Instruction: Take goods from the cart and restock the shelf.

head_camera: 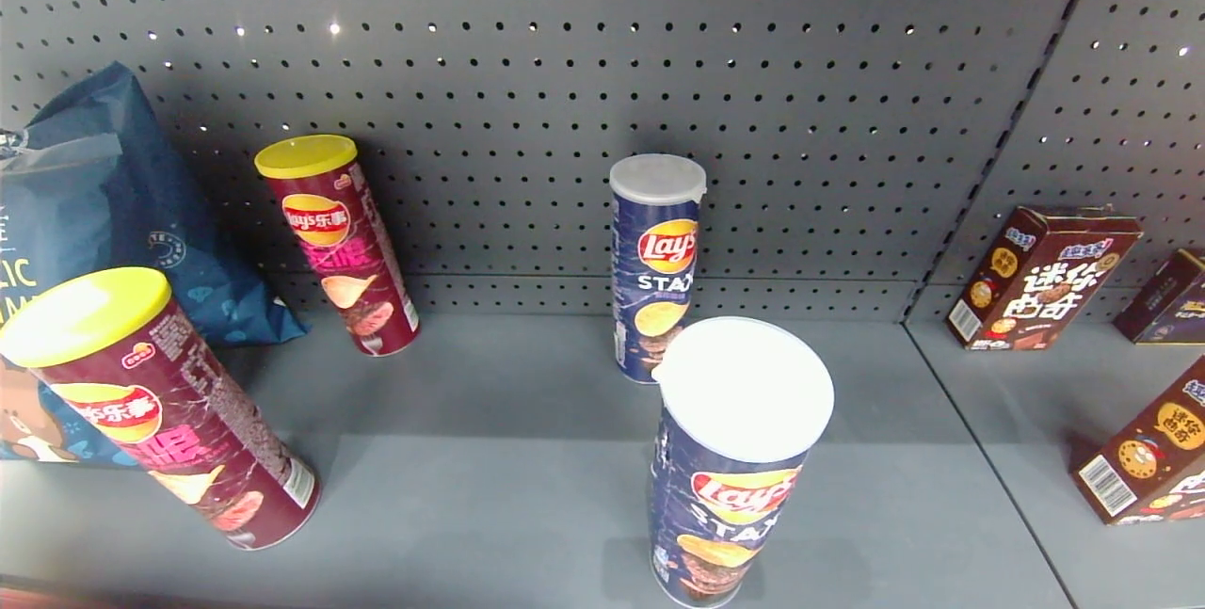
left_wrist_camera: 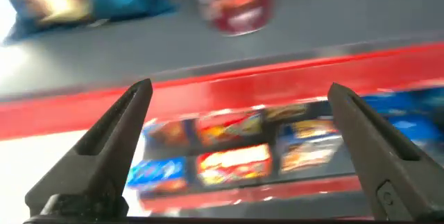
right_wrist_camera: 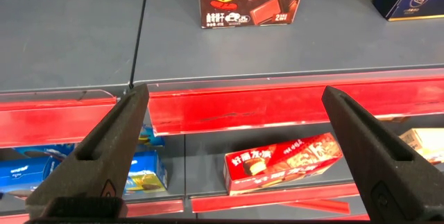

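On the grey shelf (head_camera: 490, 402) stand two blue chip cans with white lids, one at the front (head_camera: 730, 463) and one behind it near the pegboard (head_camera: 654, 265). Two maroon chip cans with yellow lids stand to the left, one at the front (head_camera: 155, 407) and one at the back (head_camera: 334, 242). My left gripper (left_wrist_camera: 239, 99) is open and holds nothing, in front of the shelf's red edge (left_wrist_camera: 229, 89), with a maroon can (left_wrist_camera: 236, 2) beyond it. My right gripper (right_wrist_camera: 236, 99) is open and holds nothing, facing the red shelf edge (right_wrist_camera: 277, 109).
A dark blue bag (head_camera: 104, 204) leans at the far left of the shelf. Brown biscuit boxes (head_camera: 1040, 275) stand in the right bay beyond a divider. Red and blue packs (right_wrist_camera: 281, 161) lie on the lower shelf under the red edge.
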{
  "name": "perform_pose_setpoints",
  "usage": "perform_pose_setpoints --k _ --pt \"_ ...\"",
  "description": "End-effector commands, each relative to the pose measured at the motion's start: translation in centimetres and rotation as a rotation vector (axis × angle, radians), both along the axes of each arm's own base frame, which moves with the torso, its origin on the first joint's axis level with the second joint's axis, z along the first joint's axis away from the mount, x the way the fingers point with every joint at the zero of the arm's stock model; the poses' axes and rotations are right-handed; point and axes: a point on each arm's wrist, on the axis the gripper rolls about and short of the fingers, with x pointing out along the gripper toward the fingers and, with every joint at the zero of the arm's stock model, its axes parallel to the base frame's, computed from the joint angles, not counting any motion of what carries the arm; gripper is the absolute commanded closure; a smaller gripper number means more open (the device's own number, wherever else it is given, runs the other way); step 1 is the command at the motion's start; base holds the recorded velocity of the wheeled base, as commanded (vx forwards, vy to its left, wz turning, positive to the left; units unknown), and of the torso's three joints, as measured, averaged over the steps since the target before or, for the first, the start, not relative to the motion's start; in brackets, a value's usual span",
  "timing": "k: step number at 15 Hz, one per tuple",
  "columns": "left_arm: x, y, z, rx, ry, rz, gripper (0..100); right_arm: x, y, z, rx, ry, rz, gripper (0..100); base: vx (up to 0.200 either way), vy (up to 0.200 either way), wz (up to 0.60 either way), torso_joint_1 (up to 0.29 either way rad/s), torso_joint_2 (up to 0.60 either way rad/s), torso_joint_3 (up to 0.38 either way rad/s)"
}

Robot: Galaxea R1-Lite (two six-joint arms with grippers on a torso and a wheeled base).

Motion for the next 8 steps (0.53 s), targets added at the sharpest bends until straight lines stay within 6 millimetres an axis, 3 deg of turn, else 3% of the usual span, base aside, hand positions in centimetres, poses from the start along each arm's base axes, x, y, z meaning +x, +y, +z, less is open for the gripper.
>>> perform_pose_setpoints --k 1,4,6,7,8 --pt "-0.37 -0.03 -0.09 -0.004 -0.045 -0.032 0 0.01 0.0 0.0 0.0 0.002 0.0 0 0.0 0.0 0.0 0.0 0.0 0.0" --pt "-0.37 -0.02 -0.11 -0.043 -0.041 -0.029 0 0.01 0.0 0.01 0.0 0.0 0.0 0 0.0 0.0 0.0 0.0 0.0 0.0" --pt "-0.22 0.46 -0.49 -0.055 -0.031 0.196 0 0.01 0.0 0.01 0.0 0.0 0.0 0 0.0 0.0 0.0 0.0 0.0 0.0" --pt "-0.11 0.51 -0.8 -0.075 -0.026 0.218 0 0.01 0.0 0.01 0.0 0.0 0.0 0 0.0 0.0 0.0 0.0 0.0 0.0" --pt "0.0 0.32 -0.65 -0.084 -0.058 0.133 0 0.01 0.0 0.0 0.0 0.002 0.0 0 0.0 0.0 0.0 0.0 0.0 0.0"
